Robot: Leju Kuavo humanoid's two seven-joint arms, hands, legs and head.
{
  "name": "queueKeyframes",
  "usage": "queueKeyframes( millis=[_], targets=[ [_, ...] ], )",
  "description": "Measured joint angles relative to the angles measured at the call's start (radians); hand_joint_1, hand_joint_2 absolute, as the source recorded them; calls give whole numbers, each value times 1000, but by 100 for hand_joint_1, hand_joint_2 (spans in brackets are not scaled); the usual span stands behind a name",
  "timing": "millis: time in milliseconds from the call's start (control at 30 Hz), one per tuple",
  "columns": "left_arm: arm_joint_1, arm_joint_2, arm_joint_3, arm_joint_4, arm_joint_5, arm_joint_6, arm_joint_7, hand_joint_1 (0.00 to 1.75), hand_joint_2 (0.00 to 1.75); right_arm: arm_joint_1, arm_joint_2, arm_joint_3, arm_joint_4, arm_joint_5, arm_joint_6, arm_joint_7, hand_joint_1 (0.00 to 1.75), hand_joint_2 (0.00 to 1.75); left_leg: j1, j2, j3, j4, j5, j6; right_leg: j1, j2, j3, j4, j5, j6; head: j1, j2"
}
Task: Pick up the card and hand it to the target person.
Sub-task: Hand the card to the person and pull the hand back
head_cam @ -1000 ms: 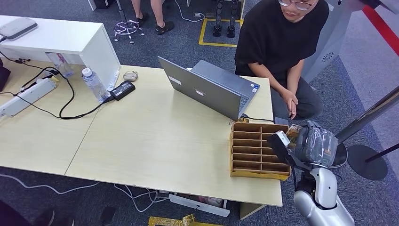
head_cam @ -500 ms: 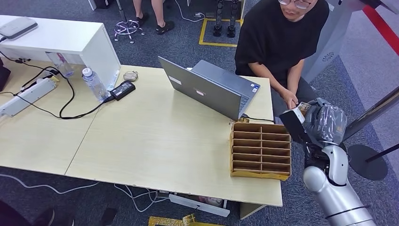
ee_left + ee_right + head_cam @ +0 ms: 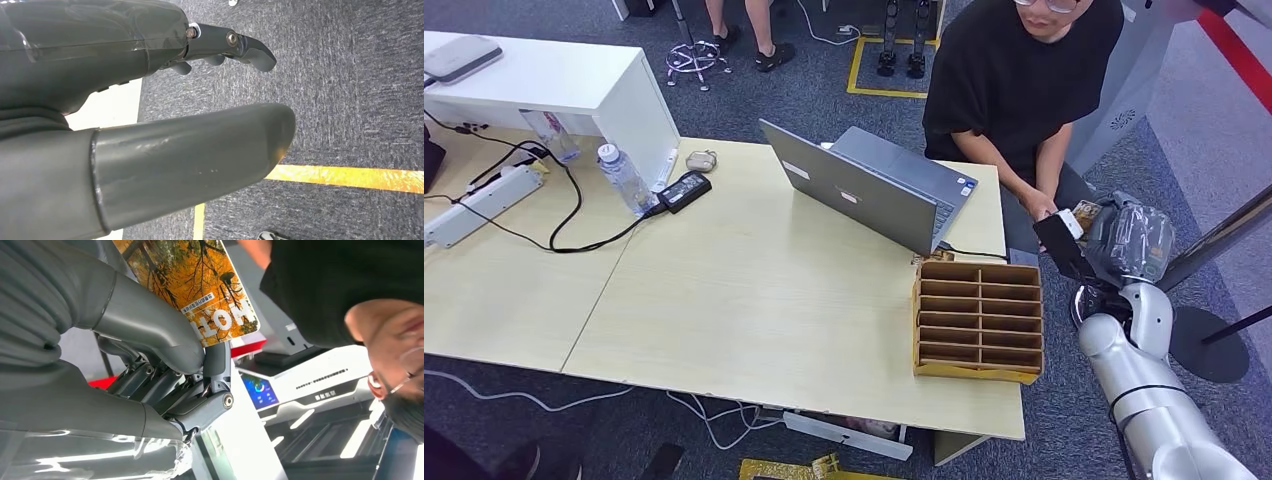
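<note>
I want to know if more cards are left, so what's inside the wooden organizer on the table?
The organizer shows two columns of slots, and every slot in view looks empty. The slot floors near its front wall are hidden. The card is pinched in the right hand.

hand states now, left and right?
Left hand: holds nothing, fingers apart, open.
Right hand: pinches the card between thumb and finger, raised near the person.

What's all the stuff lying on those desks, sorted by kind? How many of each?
Laptop: 1
Wooden slotted organizer: 1
Water bottles: 2
Power adapter: 1
Power strip: 1
Small beige object: 1
Grey device on the white box: 1
Total: 8
</note>
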Motion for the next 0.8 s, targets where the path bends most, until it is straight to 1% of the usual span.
queueKeyframes(
  millis=[100, 133, 233, 333, 533, 800],
  targets=[
    [-1, 3, -4, -1, -4, -5, -1, 0, 0, 19, 26, -110, -22, 77, 0, -44, 175, 175, 0, -1, 0, -1, 1, 0, 0, -1, 0, -1, 1, 0, 0, 0],
    [-1, 4, -5, -1, -5, -6, -1, 0, 0, 23, 31, -132, -25, 94, 0, -53, 175, 175, 0, -1, 0, 0, 1, 0, 0, -1, 0, 0, 0, 0, 0, 0],
    [-2, 6, -8, -2, -8, -10, -1, 0, 0, 34, 40, -183, -35, 124, 0, -70, 175, 175, 0, -2, -1, 0, 0, 0, 0, -2, 0, 0, 0, 0, 0, 0],
    [-3, 9, -12, -2, -12, -15, -1, 0, 0, 40, 46, -221, -41, 128, 0, -89, 175, 175, 0, -1, -1, 0, 0, 0, 0, -1, 0, 0, 0, 0, 0, 0],
    [-4, 12, -17, -3, -19, -21, -5, 0, 0, 43, 57, -268, -36, 114, 0, -122, 175, 175, 0, -1, -1, 1, 0, 0, 0, -1, -1, 0, 0, 0, 0, 0],
    [-4, 5, -18, -2, -22, -9, -8, 0, 0, 46, 58, -284, -44, 109, 0, -135, 175, 175, 0, -1, -1, 1, 0, 0, 0, -1, -1, 1, -1, 1, 0, 0]
  ],
)
